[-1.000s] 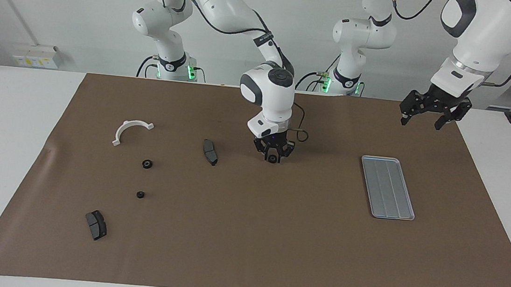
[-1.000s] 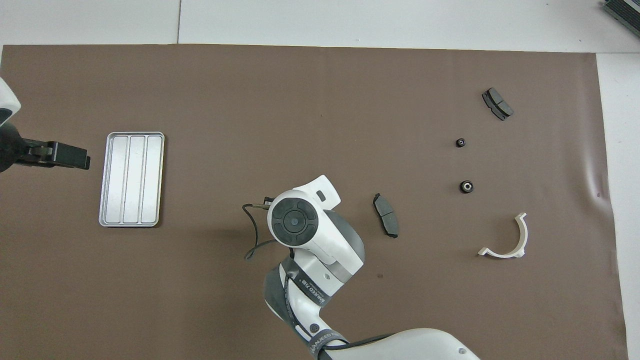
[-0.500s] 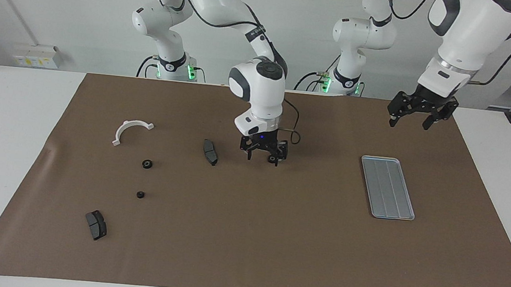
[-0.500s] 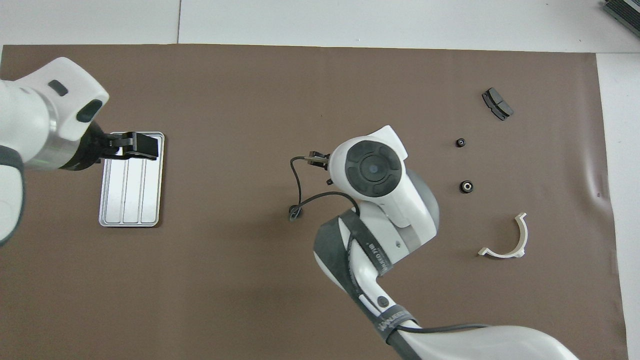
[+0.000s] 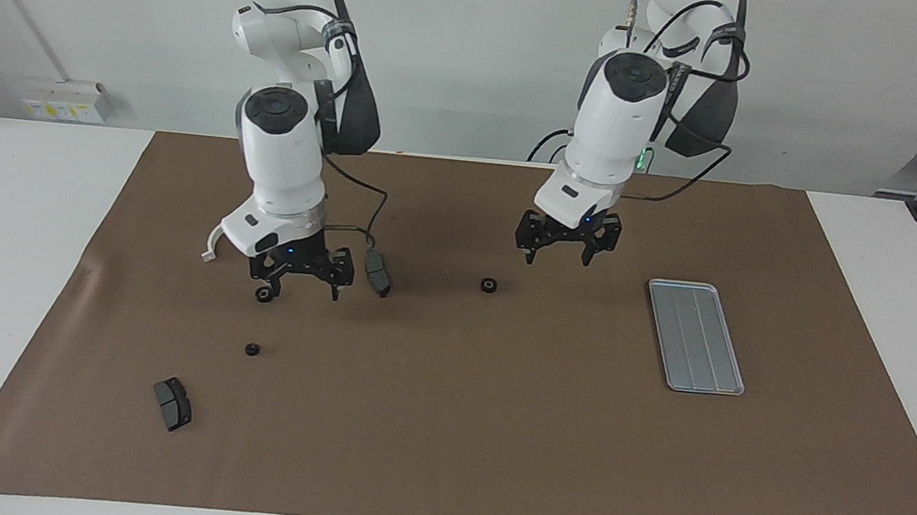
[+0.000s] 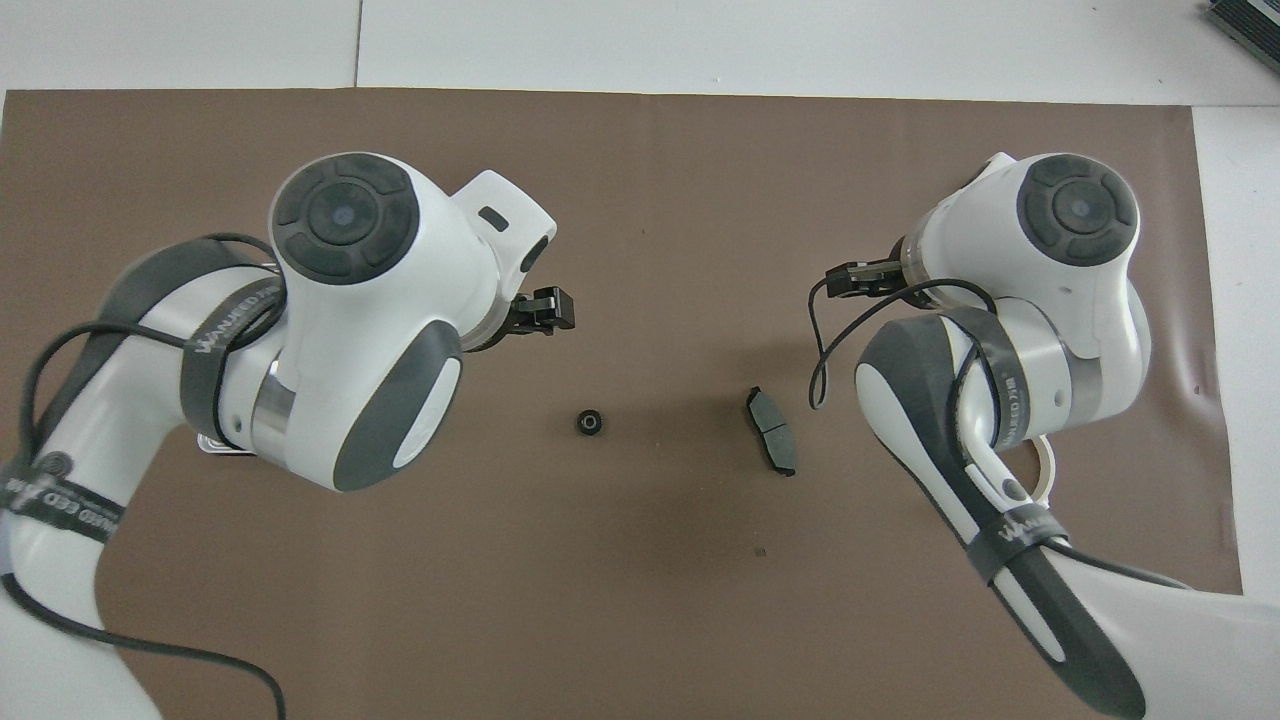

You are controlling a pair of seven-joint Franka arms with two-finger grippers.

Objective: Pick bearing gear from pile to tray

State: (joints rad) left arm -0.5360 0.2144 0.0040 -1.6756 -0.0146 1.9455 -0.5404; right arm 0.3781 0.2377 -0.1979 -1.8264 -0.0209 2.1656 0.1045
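Hanging over the brown mat (image 5: 442, 424), both grippers are empty with fingers spread. The right gripper (image 5: 301, 280) hovers over the pile end of the table, almost on top of a small black round piece (image 5: 262, 295) beside the nearer dark grey pad (image 5: 378, 273); my guess is it is lining up for another pick. The white half-ring (image 5: 210, 246) peeks out from under its wrist. A second small black piece (image 5: 252, 349) and another grey pad (image 5: 173, 403) lie farther from the robots, untouched.

The left gripper (image 5: 566, 245) hangs between the pile and the tray (image 5: 696, 338), high above a bearing gear (image 5: 489, 285) that sits alone on the mat mid-table. That placement looks like a hand-over spot: neither arm has to cross the whole table. The tray holds nothing yet.

A second ago the right gripper was clenched on that gear right where it now lies; it has since let go and swung back toward the pile. The left arm, which was waiting up near the table's corner by the tray, has come in over the gear.
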